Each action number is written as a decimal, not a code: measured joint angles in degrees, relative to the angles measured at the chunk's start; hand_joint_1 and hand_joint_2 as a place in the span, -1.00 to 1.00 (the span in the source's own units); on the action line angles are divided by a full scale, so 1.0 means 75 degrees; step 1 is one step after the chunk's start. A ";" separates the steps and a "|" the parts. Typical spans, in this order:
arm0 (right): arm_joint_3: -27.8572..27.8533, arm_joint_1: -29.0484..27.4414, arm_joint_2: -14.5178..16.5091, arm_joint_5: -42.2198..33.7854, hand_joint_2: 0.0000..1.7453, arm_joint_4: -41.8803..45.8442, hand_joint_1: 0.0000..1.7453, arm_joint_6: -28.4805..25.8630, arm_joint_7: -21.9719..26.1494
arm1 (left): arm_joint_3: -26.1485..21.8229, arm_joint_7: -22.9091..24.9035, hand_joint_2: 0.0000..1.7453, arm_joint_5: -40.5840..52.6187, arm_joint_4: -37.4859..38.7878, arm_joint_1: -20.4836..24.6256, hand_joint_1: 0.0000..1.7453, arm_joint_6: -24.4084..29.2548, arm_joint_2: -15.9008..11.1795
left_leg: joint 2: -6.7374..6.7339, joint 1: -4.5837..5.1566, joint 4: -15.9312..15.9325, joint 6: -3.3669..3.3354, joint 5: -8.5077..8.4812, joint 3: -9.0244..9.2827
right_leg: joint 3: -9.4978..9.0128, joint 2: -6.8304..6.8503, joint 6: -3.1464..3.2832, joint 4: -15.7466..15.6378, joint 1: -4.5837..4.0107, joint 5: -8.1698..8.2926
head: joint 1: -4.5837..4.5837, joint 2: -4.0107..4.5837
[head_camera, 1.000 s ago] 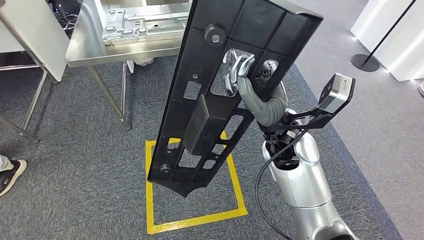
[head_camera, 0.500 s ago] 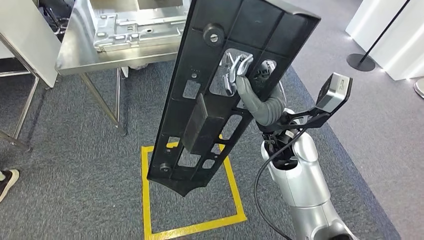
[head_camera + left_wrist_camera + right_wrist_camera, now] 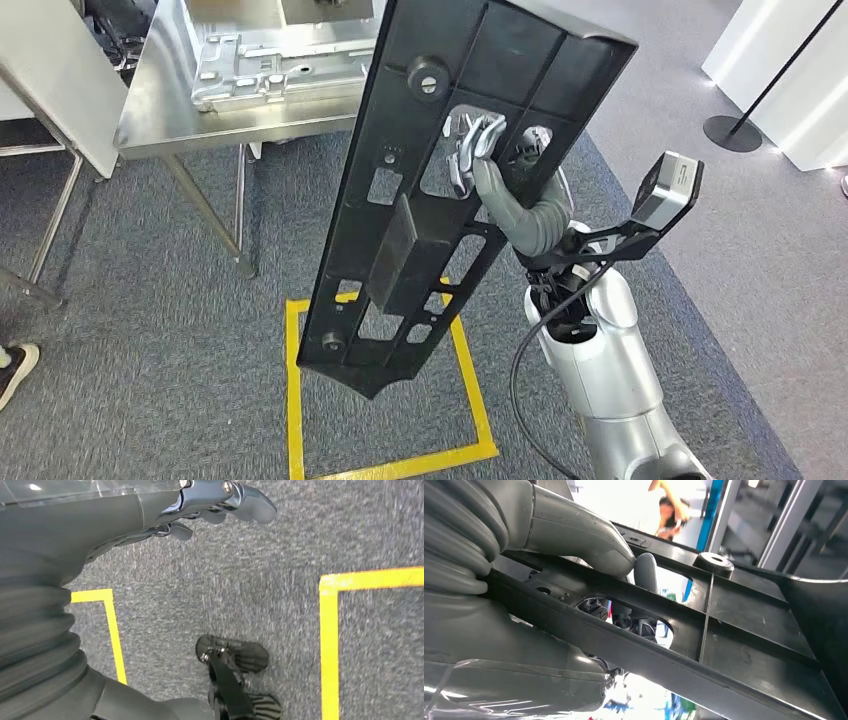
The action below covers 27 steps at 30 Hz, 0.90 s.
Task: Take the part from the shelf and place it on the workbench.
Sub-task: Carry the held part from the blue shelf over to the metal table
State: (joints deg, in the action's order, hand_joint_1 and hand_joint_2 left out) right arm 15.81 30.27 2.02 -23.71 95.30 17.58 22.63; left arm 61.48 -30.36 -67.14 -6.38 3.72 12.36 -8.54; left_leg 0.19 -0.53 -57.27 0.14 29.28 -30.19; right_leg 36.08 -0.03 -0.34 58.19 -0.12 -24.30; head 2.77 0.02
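Note:
A long black plastic part (image 3: 500,60) with ribs and cut-outs hangs upright in front of me, its lower tip over the floor. My right hand (image 3: 478,150) grips it, with the fingers hooked through an opening in its upper half. In the right wrist view the thumb (image 3: 574,535) presses on a rib of the part (image 3: 754,615) and dark fingers reach through the slot. My left hand (image 3: 220,500) hangs over the carpet with nothing in it, its fingers apart. The steel workbench (image 3: 170,110) stands ahead to the left.
A pressed metal panel (image 3: 270,65) lies on the workbench. A yellow taped square (image 3: 294,400) marks the grey carpet below the part. A white board (image 3: 60,70) leans at far left, a person's shoe (image 3: 15,365) nearby. A stanchion base (image 3: 732,130) stands at right.
The whole view has shifted a little as I move, so the workbench sits slightly differently in the picture. The right hand's grip on the black part is unchanged.

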 joint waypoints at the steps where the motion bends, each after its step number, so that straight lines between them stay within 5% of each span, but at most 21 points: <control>1: 0.0001 -0.0002 -0.0001 0.0011 1.00 0.0000 1.00 -0.0002 0.0002 | 0.0001 0.0000 1.00 0.0001 0.0000 0.0001 -1.00 -0.0002 -0.0001 | -0.0014 -0.0004 0.0019 0.0040 0.0026 0.0012 | -0.0014 -0.0013 0.0040 -0.0016 0.0014 -0.0014 | 0.0001 0.0000; 4: 0.0001 0.0022 -0.0001 0.0053 1.00 0.0001 1.00 -0.0004 0.0011 | 0.0004 -0.0001 1.00 0.0002 0.0000 0.0025 -1.00 -0.0015 -0.0001 | -0.0029 -0.0021 -0.0443 0.0147 0.0310 -0.0157 | -0.0155 -0.0017 0.0168 -0.0126 0.0058 -0.0060 | 0.0021 0.0000; 7: 0.0003 0.0012 -0.0001 0.0061 1.00 -0.0011 1.00 -0.0004 0.0012 | 0.0008 0.0000 1.00 0.0003 0.0000 0.0015 -1.00 -0.0019 -0.0004 | -0.0027 -0.0033 -0.1942 0.0205 0.0790 -0.1028 | -0.0266 -0.0016 0.0232 -0.0137 0.0045 -0.0161 | 0.0033 0.0000; 9: 0.0004 -0.0012 -0.0001 0.0063 1.00 -0.0027 1.00 -0.0004 0.0011 | 0.0013 0.0000 1.00 0.0003 0.0000 -0.0012 -1.00 -0.0020 -0.0004 | -0.0027 -0.0033 -0.2170 0.0206 0.0556 -0.1331 | -0.0384 -0.0039 0.0229 -0.0134 0.0038 -0.0253 | 0.0034 0.0000; 11: 0.0003 -0.0017 -0.0001 0.0063 1.00 -0.0035 1.00 -0.0004 0.0010 | 0.0020 0.0000 1.00 0.0003 0.0000 -0.0024 -1.00 -0.0020 -0.0006 | -0.0023 -0.0029 -0.1282 0.0158 -0.0167 -0.1087 | -0.0550 -0.0054 0.0206 -0.0134 0.0036 -0.0366 | 0.0034 0.0000; 13: 0.0003 -0.0006 -0.0002 0.0063 1.00 -0.0042 1.00 -0.0001 0.0012 | 0.0030 0.0001 1.00 0.0003 0.0000 -0.0019 -1.00 -0.0019 -0.0012 | -0.0013 0.0014 -0.0393 0.0075 -0.0586 -0.0735 | -0.0656 -0.0067 0.0146 -0.0124 0.0017 -0.0465 | 0.0033 0.0000; 18: 0.0004 0.0028 -0.0009 0.0067 1.00 -0.0050 1.00 0.0002 0.0007 | 0.0061 0.0006 1.00 0.0000 0.0000 -0.0016 -1.00 -0.0020 -0.0023 | -0.0005 0.0017 -0.0019 -0.0116 -0.0531 -0.0532 | -0.0645 -0.0073 -0.0060 -0.0027 0.0022 -0.0622 | 0.0015 0.0000; 20: 0.0003 0.0062 -0.0020 0.0069 1.00 -0.0047 1.00 -0.0004 0.0010 | 0.0068 0.0001 1.00 -0.0006 0.0000 -0.0002 -1.00 -0.0022 -0.0021 | -0.0013 -0.0013 0.0036 -0.0185 -0.0511 -0.0458 | -0.0277 -0.0058 -0.0131 0.0677 0.0048 -0.0935 | -0.0010 0.0000; 23: 0.0001 0.0048 -0.0048 0.0075 1.00 -0.0072 1.00 -0.0012 -0.0004 | 0.0076 0.0000 1.00 -0.0009 0.0000 0.0002 -1.00 -0.0026 -0.0020 | 0.0019 -0.0013 0.0036 -0.0219 -0.0419 -0.0368 | 0.0634 -0.0049 -0.0203 0.2094 0.0097 -0.1301 | -0.0025 0.0000; 25: 0.0001 0.0050 -0.0066 0.0087 1.00 -0.0093 1.00 -0.0017 -0.0036 | 0.0078 -0.0001 1.00 -0.0009 0.0000 -0.0006 -1.00 -0.0031 -0.0012 | 0.0103 -0.0018 0.0029 -0.0185 -0.0336 -0.0256 | 0.0675 -0.0052 -0.0227 0.1827 0.0143 -0.0850 | -0.0028 0.0000; 27: -0.0001 0.0086 -0.0096 0.0095 1.00 -0.0103 1.00 -0.0029 -0.0074 | 0.0079 -0.0010 1.00 -0.0009 0.0000 0.0009 -1.00 -0.0038 -0.0007 | 0.0191 -0.0014 0.0013 -0.0126 -0.0236 -0.0134 | 0.0270 -0.0120 -0.0222 0.0760 0.0176 -0.0197 | -0.0028 0.0000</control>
State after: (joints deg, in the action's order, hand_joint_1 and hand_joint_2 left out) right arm 15.81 30.92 1.30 -23.00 94.53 17.37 22.08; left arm 62.07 -30.43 -67.21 -6.38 3.79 12.08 -8.59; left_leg 1.62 -0.63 -57.18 -0.80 27.51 -31.20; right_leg 38.11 -0.93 -2.01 63.89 1.20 -25.77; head 2.56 0.02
